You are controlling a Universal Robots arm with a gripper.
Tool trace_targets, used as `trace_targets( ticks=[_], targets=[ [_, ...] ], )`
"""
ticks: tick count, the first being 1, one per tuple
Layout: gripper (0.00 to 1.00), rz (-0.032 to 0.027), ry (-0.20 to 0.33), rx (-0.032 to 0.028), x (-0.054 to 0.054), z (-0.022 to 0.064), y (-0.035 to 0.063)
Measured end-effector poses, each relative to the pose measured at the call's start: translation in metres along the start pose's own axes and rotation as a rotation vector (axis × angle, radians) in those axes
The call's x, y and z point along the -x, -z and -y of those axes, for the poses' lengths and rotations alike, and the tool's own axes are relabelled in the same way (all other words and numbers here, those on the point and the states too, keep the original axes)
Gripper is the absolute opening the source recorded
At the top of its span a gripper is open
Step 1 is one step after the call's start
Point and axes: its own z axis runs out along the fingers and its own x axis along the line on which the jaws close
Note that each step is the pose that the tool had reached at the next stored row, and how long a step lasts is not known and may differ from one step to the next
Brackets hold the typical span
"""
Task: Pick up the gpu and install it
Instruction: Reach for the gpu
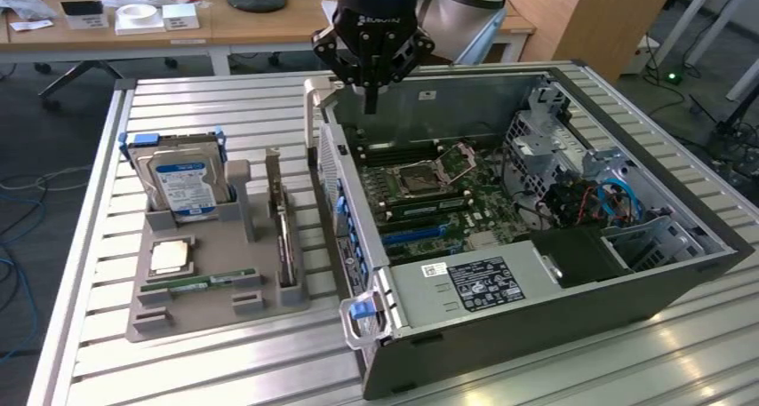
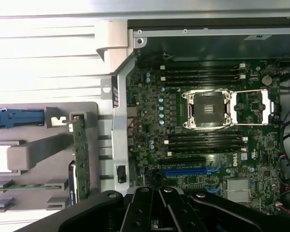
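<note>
At the pick-up step; gripper [image 1: 371,107] shut tight, holding nothing, high over the computer case [image 1: 570,326]; gpu [image 1: 284,237] standing in the grey tray [image 1: 213,310] beside; must open first to grab.

The arm [image 1: 457,17] comes in from the far side of the scene, with its wrist turned straight down. The black claw [image 1: 371,104] hangs vertically in the air at the far middle. Its fingers [image 2: 140,209] are drawn together at the tips and grip nothing.
</note>
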Motion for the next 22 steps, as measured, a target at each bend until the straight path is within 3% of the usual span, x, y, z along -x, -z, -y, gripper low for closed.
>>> trace_targets(
  ticks=[22],
  targets=[
    [0.11, 0.0, 0.0, 0.0, -0.037, 0.0027, 0.0006]
  ],
)
